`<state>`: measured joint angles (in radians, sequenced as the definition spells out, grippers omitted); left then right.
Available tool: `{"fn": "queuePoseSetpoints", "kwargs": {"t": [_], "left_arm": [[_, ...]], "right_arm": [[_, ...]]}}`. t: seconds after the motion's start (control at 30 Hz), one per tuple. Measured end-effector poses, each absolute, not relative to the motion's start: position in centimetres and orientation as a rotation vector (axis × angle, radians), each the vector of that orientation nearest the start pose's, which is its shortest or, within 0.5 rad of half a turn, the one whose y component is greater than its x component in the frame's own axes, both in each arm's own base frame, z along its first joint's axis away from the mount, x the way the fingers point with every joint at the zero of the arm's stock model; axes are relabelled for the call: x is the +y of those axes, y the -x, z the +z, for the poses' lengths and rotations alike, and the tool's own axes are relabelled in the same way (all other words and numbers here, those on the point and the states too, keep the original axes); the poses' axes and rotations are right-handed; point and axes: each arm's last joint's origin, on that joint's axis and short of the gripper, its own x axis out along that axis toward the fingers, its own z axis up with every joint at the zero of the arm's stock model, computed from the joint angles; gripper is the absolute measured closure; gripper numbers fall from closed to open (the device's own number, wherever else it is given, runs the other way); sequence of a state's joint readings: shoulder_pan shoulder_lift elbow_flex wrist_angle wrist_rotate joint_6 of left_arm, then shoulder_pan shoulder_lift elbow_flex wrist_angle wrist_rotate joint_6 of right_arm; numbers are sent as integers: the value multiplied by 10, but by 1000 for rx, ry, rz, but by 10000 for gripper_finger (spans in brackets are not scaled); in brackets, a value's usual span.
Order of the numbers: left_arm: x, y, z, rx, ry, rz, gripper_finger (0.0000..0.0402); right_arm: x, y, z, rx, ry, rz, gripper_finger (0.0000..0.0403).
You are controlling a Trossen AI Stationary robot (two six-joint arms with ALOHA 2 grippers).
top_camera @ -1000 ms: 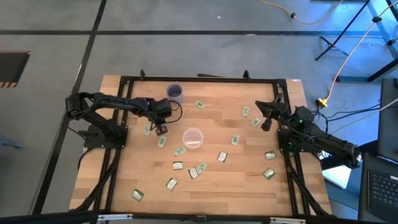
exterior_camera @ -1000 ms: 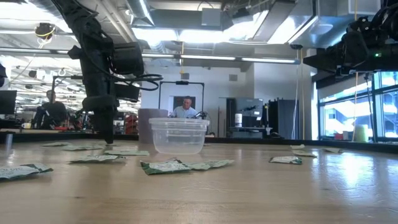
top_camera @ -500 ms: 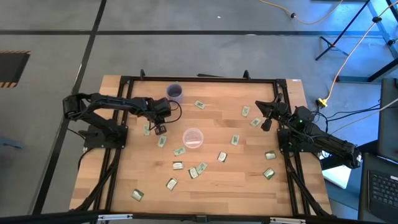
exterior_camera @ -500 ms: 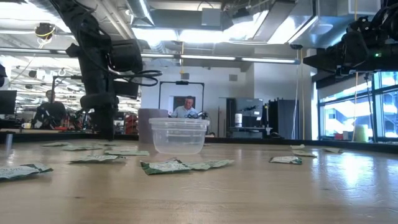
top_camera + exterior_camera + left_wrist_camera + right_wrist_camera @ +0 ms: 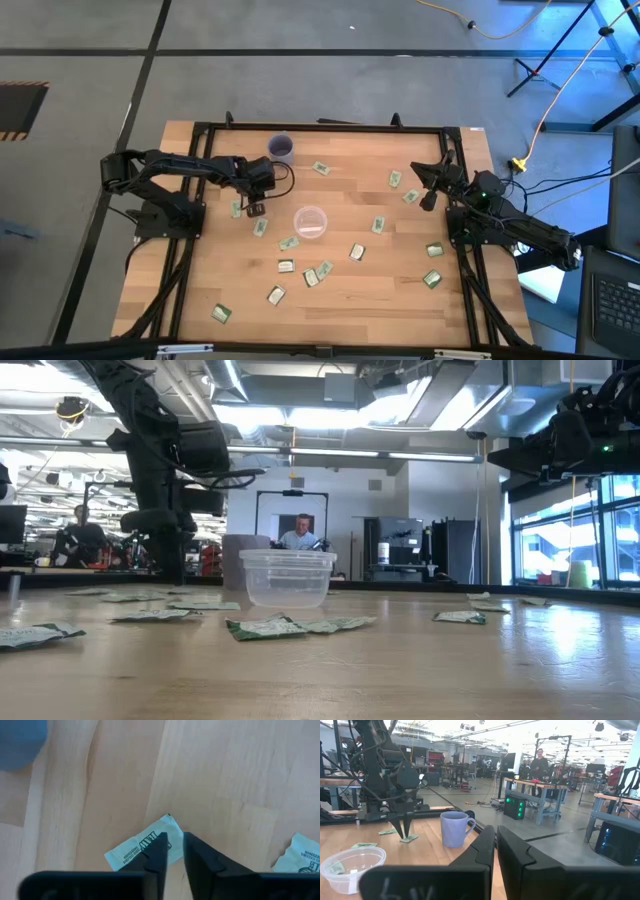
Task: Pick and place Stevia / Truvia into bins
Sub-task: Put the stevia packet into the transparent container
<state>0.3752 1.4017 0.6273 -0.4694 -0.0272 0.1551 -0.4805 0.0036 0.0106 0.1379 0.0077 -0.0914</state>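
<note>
Fifteen or so green-and-white Stevia / Truvia sachets (image 5: 356, 252) lie flat and scattered over the pale wooden table (image 5: 380, 305) in your high view, around one clear round plastic cup (image 5: 298, 222) near the middle; one purple cup (image 5: 281, 148) stands at the far edge. Your left gripper (image 5: 256, 209) is down some way left of the clear cup, and your right gripper (image 5: 429, 198) waits by the right edge. In the low view you see the clear cup (image 5: 288, 580) as a ribbed, pale-rimmed tub, with crinkled sachets (image 5: 265, 627) in front of it and the left gripper (image 5: 172, 572) pointing down at the tabletop. In the left wrist view its fingers (image 5: 159, 851) stand slightly spread, tips on one sachet (image 5: 131, 852) with dark print you can't fully read; a second sachet (image 5: 300, 854) lies near. In the right wrist view the right gripper (image 5: 496, 830) is pressed together on nothing; one sachet (image 5: 335, 867) lies behind the clear cup (image 5: 355, 854), and the purple cup (image 5: 454, 827) shows a handle.
</note>
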Motion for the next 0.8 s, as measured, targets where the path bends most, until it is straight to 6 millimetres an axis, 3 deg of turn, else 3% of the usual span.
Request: {"fn": "queuePoseSetpoints", "kwargs": {"t": [0.2, 0.37, 0.8], "left_arm": [[83, -208, 144, 1261, 53, 252, 281], [83, -209, 140, 1276, 60, 244, 255], [84, -212, 126, 1348, 79, 223, 281]], "right_arm": [[-45, -85, 180, -120, 124, -494, 377], [-45, -85, 180, -120, 124, -494, 377], [-45, -85, 180, -120, 124, -494, 377]]}}
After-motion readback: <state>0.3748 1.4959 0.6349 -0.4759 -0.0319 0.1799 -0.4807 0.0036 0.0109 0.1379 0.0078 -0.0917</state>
